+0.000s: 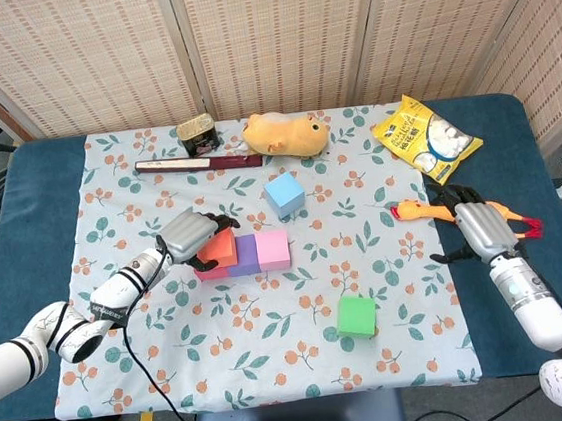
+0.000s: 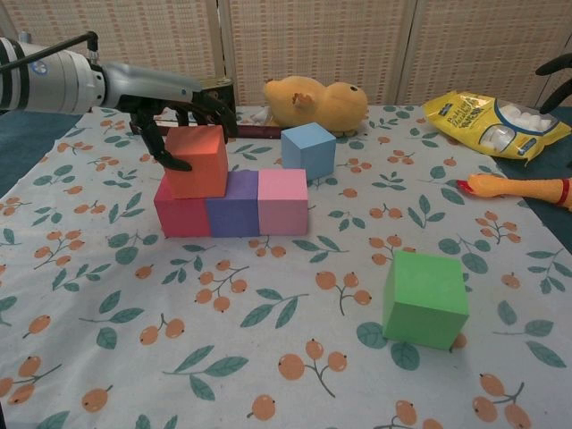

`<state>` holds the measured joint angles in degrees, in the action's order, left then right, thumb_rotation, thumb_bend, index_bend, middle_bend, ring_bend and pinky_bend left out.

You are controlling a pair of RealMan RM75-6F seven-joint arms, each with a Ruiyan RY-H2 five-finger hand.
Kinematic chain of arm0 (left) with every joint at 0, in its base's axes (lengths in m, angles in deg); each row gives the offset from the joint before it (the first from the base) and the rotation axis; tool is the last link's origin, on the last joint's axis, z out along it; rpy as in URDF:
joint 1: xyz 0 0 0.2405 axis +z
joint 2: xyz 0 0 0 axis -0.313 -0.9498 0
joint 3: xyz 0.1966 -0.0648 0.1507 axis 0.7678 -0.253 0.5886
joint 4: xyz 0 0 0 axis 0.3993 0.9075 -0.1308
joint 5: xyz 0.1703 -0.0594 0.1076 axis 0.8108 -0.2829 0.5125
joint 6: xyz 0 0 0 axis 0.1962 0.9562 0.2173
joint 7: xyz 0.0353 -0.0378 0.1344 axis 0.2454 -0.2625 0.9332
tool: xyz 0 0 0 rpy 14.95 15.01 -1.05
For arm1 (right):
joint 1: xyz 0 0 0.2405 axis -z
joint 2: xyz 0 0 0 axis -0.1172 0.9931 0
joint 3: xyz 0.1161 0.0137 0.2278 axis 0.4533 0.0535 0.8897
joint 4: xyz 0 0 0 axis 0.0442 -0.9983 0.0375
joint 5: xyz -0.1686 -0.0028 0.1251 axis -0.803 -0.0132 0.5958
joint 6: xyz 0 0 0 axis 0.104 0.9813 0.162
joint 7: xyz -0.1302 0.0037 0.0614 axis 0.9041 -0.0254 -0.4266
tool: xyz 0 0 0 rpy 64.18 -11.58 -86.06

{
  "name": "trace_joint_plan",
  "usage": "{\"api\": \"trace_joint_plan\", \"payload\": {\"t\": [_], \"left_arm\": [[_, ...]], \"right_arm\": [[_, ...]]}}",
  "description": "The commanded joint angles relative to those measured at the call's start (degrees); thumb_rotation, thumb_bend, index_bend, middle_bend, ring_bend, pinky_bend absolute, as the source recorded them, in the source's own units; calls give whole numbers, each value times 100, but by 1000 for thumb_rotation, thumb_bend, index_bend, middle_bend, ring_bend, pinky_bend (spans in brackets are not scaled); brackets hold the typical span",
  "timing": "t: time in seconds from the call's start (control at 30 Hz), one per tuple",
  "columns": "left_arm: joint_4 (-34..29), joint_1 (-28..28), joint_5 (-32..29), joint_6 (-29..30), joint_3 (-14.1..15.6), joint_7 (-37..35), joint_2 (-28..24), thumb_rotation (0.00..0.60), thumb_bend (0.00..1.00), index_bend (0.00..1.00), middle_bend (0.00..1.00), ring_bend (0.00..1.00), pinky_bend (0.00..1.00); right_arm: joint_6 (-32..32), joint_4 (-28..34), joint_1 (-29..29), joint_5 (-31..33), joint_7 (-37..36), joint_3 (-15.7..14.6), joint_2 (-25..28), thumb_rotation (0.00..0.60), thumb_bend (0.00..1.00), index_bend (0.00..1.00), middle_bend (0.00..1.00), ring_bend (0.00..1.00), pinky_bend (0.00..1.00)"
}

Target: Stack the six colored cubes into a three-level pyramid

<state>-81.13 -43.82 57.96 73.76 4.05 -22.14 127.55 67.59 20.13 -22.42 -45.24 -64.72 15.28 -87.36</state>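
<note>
A red cube [image 2: 181, 217], a purple cube [image 2: 232, 214] and a pink cube [image 2: 282, 201] stand side by side in a row on the floral cloth. An orange cube [image 2: 197, 161] sits on top, mostly over the red one and partly over the purple. My left hand [image 2: 179, 103] grips the orange cube, thumb on its front face and fingers behind it. The blue cube [image 2: 308, 149] stands alone behind the row. The green cube [image 2: 425, 298] stands alone at the front right. My right hand [image 1: 478, 222] hovers open over the blue table at the right.
Along the back lie a yellow plush animal [image 1: 286, 134], a tin can [image 1: 196, 134] and a dark red knife [image 1: 199, 163]. A snack bag [image 1: 425, 140] and a rubber chicken [image 1: 427, 211] lie right of the cubes, the chicken just beside my right hand.
</note>
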Motion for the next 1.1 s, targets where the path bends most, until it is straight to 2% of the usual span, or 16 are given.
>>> {"api": "trace_joint_plan", "payload": {"t": [0.03,0.37,0.53,0.77,1.1], "left_arm": [[-7,6,-10,-5,-1,4,6,600,316,182,208,260,387],[-27,-5,-53,-37,-8,109,36,600,317,163,194,260,388],[-21,-2,-84,-40,-13,173,49,600,317,95,159,250,392],[-86,1,-98,-33,-19,263,13,600,317,54,121,240,393],[-102,-4,-144,-56,-28,353,27,600,322,1,48,158,383]], "right_arm": [[9,-7,9,-15,-20,3,-2,600,0,0,207,0,4],[-21,-32,15,-26,-55,-2,-4,600,0,0,207,0,4],[-29,-50,23,-34,-85,0,-2,600,0,0,207,0,4],[-50,-81,30,-49,-139,5,0,600,0,0,207,0,4],[-77,-97,35,-58,-193,15,15,600,0,0,207,0,3]]}}
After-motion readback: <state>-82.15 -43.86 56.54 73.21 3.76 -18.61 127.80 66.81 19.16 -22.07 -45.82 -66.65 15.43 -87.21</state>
